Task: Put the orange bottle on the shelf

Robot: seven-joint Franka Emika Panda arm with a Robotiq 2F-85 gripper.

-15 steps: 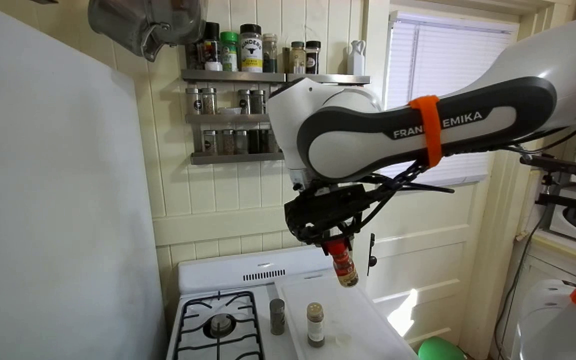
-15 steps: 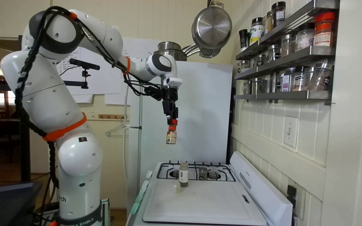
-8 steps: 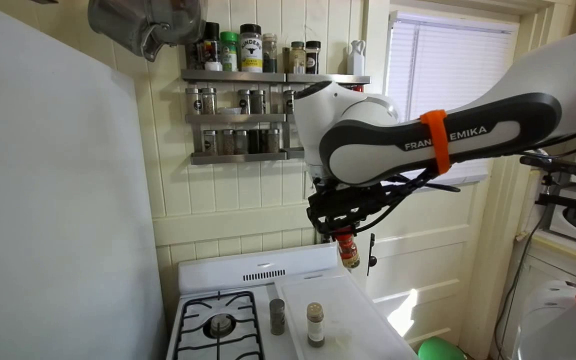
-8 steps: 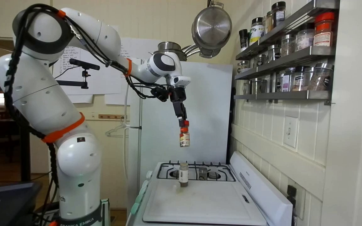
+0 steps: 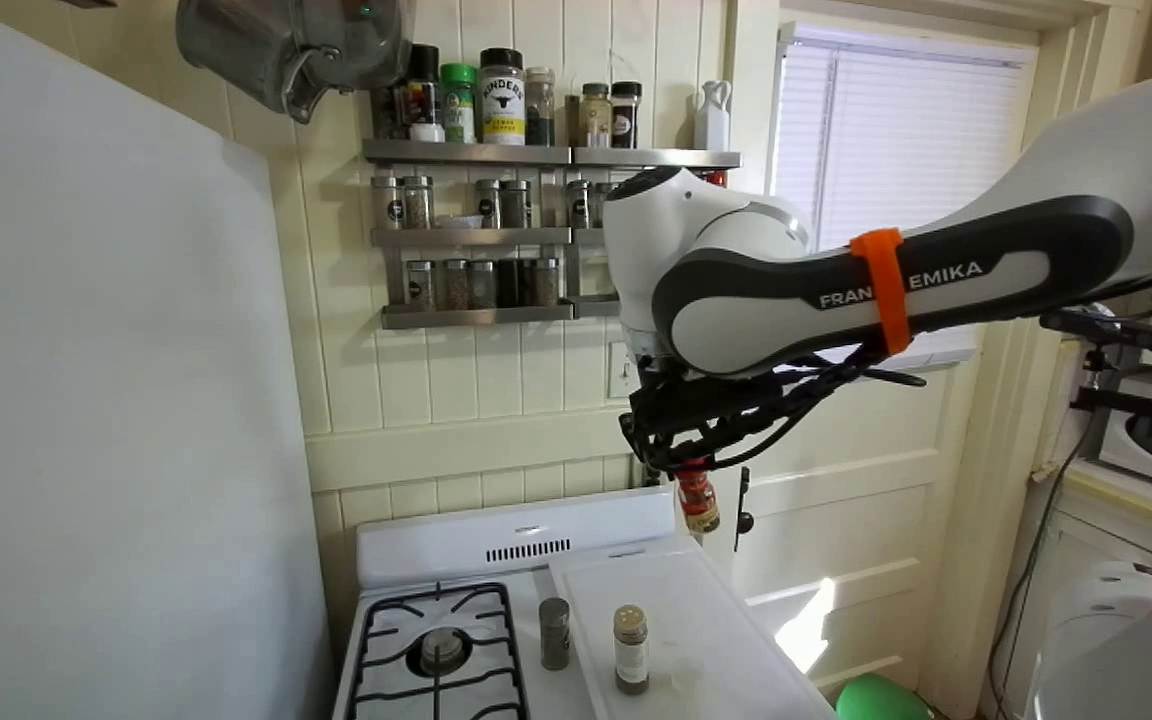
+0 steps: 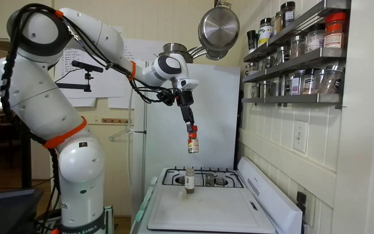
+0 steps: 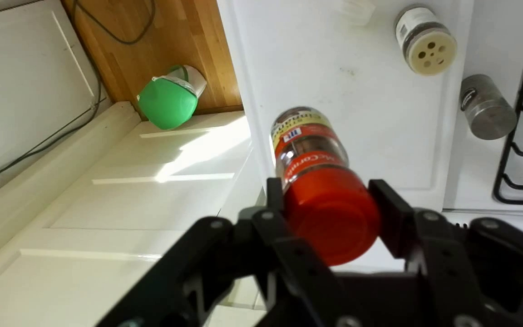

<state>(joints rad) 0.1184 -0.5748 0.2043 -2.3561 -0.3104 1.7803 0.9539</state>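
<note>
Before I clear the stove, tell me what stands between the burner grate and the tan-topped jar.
A slim gray jar stands upright between the burner grate and the tan-topped jar; an exterior view shows it plainly.

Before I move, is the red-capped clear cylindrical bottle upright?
Slightly tilted: held by the black end effector, the bottle slants in an exterior view.

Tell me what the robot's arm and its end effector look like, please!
The arm is white and rounded, with dark panels and lettering that includes "EMIKA". Orange straps are wrapped around it, and thick black cables run along it. The black end effector has two blocky fingers.
</note>
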